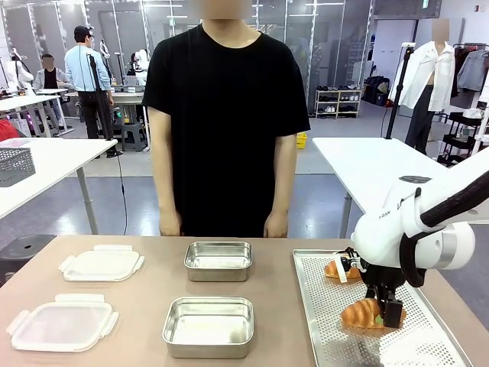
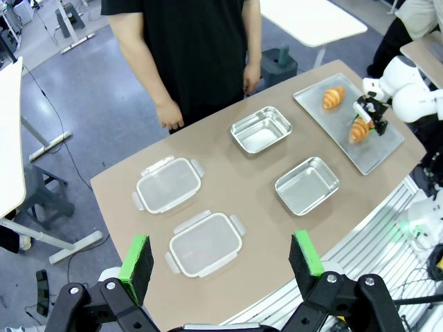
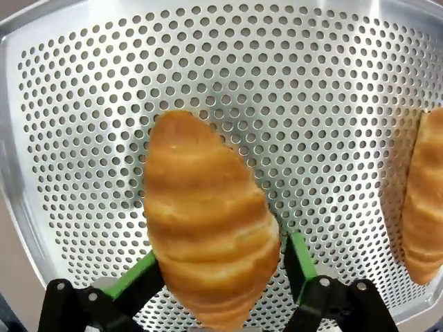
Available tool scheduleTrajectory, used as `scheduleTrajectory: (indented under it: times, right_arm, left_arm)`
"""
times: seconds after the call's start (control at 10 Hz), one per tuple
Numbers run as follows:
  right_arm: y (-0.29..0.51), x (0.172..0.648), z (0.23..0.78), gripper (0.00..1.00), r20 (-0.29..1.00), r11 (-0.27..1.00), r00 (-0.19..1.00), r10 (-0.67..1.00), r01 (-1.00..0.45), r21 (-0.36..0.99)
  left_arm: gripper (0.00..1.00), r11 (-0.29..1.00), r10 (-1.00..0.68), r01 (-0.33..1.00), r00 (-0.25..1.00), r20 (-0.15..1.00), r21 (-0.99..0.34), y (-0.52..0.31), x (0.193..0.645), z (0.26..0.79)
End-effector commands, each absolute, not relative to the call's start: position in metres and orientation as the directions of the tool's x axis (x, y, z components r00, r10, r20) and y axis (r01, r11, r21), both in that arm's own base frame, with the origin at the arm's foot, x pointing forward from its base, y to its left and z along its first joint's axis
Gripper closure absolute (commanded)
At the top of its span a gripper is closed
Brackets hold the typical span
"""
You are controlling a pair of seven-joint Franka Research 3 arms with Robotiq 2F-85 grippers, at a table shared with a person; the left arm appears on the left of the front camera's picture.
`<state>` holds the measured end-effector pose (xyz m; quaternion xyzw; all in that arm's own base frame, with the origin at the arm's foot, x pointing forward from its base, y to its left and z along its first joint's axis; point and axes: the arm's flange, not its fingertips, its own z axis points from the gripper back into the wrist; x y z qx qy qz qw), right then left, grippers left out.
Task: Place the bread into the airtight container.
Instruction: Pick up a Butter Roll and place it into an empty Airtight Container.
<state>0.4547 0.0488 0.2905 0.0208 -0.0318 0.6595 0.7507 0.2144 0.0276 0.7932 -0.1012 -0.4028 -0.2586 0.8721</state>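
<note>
Left gripper point(image 2: 220, 261) hung spread wide above the counter point(image 1: 145, 306) | near container point(image 1: 208, 327) and far container point(image 1: 218, 261) sat empty at centre | my right gripper point(image 1: 384, 308) clasped the bread point(image 1: 361, 313) at the perforated tray point(image 1: 321, 336).

Golden-brown bread point(image 3: 208, 221), striped with darker baked ridges, between the green pads point(image 3: 296, 259) of the black right gripper point(image 3: 218, 273). Under the gripper, a silver tray point(image 3: 311, 83), dotted all over with round holes. Left of it, tan bench point(image 1: 145, 306), steel-grey containers point(image 1: 208, 302).

Perforated tray point(image 1: 321, 321); perhaps a wire basket point(image 1: 15, 164)
</note>
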Motion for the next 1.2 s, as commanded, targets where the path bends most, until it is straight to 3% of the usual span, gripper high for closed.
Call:
scheduleTrajectory:
  times: [0.0,0.1,0.2,0.3,0.4,1.1]
  right_arm:
    - [0.044,0.457,0.294,0.37,0.109,0.111,0.109,0.988,-0.994,-0.009]
    - [0.043,0.455,0.301,0.42,0.124,0.101,0.099,0.987,-0.995,-0.003]
    - [0.044,0.454,0.307,0.56,0.12,0.102,0.101,0.988,-0.995,0.0]
    - [0.044,0.454,0.315,0.61,0.125,0.096,0.097,0.987,-0.995,0.015]
    - [0.045,0.452,0.329,0.73,0.131,0.084,0.087,0.988,-0.996,0.027]
    - [0.098,0.423,0.42,0.72,0.095,0.131,0.133,0.987,-0.991,0.028]
  left_arm:
    - [0.0,0.847,-0.367,0.531,0.544,0.755,0.03,0.027,0.215,0.794]
    - [0.0,0.847,-0.367,0.531,0.544,0.755,0.03,0.027,0.215,0.794]
    - [0.0,0.847,-0.367,0.531,0.544,0.755,0.03,0.027,0.215,0.794]
    - [0.0,0.847,-0.367,0.531,0.544,0.755,0.03,0.027,0.215,0.794]
    - [0.0,0.847,-0.367,0.531,0.544,0.755,0.03,0.027,0.215,0.794]
    - [0.0,0.847,-0.367,0.531,0.544,0.755,0.03,0.027,0.215,0.794]
